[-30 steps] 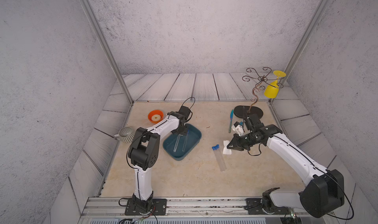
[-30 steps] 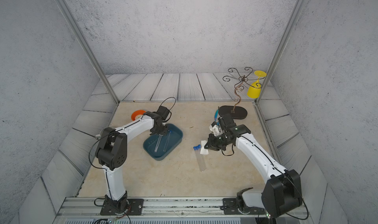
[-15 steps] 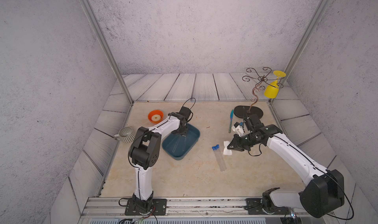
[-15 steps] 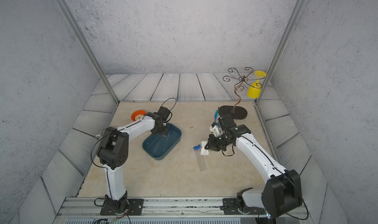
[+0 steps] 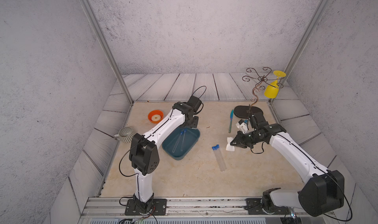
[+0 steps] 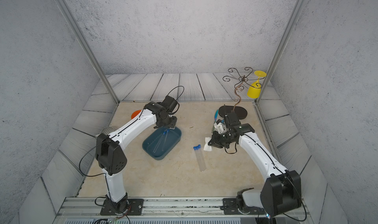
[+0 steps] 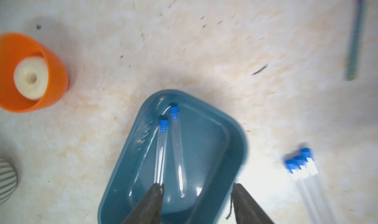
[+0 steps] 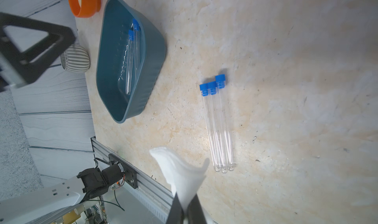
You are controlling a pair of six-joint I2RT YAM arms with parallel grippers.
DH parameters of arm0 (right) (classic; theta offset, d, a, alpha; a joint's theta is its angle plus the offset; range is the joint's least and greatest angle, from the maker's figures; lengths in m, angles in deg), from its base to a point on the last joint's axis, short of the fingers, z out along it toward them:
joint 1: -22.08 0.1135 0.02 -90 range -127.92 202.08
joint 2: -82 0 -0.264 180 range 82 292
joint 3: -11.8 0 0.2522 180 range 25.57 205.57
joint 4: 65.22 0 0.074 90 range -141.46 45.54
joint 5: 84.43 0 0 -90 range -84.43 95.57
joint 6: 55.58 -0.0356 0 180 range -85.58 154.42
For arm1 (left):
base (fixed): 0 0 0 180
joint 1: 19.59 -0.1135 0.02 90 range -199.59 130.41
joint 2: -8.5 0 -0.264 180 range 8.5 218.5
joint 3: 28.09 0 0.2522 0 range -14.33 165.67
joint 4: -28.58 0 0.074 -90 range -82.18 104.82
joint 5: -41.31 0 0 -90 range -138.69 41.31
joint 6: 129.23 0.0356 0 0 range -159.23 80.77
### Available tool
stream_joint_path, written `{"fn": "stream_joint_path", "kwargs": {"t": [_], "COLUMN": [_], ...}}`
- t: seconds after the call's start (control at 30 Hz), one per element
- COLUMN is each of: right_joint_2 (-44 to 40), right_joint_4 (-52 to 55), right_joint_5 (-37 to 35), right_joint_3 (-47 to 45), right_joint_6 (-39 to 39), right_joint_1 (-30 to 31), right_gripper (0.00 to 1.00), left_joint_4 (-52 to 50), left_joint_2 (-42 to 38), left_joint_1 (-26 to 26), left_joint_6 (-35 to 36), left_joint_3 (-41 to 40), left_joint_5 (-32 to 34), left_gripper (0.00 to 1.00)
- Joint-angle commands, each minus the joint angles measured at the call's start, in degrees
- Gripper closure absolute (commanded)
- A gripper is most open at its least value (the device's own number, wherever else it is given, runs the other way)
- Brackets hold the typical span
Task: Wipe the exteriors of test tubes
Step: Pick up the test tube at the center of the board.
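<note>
Two capped test tubes point(image 5: 180, 140) point(image 6: 161, 141) point(image 7: 177, 151) lie side by side in the blue basin point(image 5: 189, 148) point(image 7: 214, 151). Three more test tubes point(image 5: 219, 158) point(image 6: 199, 158) point(image 8: 219, 126) lie together on the table, blue caps pointing away from the rail. My left gripper point(image 5: 191, 125) point(image 7: 197, 190) hangs open over the basin's far end, nothing between its fingers. My right gripper point(image 5: 235, 143) point(image 8: 185, 204) is shut on a white wipe point(image 5: 229, 146) point(image 8: 182, 176), just right of the three tubes' caps and apart from them.
An orange bowl point(image 5: 155, 116) holding a white ring and a striped grey cup point(image 5: 125, 134) sit at the left. A teal-handled knife point(image 5: 231, 120) lies behind the right gripper. A black-based wire stand point(image 5: 248, 111) carries a yellow glass point(image 5: 271, 91) at the back right.
My left gripper has opened above the basin and drawn back a little toward the far side; both tubes lie loose in the basin. The right arm and wipe have moved a little back and to the right.
</note>
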Motion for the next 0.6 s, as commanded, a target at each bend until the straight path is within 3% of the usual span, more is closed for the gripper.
{"fn": "stream_joint_path", "kwargs": {"t": [0.0,0.2,0.57], "right_joint_2": [1.03,-0.63,-6.71], "right_joint_4": [-1.36,-2.47,-1.87], "right_joint_5": [-0.69,-0.87,-1.89], "right_joint_3": [0.71,-1.78,-8.91], "right_joint_6": [0.33,-0.23,-1.81], "right_joint_1": [-1.9,-5.28,-5.73], "right_gripper": [0.93,0.93,0.93], "left_joint_4": [-11.28,-12.93,-6.25], "left_joint_2": [2.96,9.3,17.72], "left_joint_1": [3.36,8.07,12.48], "left_joint_6": [-5.56,-11.22,-13.84], "left_joint_3": [6.34,10.45,8.01], "left_joint_5": [-5.73,-13.65,-19.72], "left_gripper": [0.44,0.54,0.6]}}
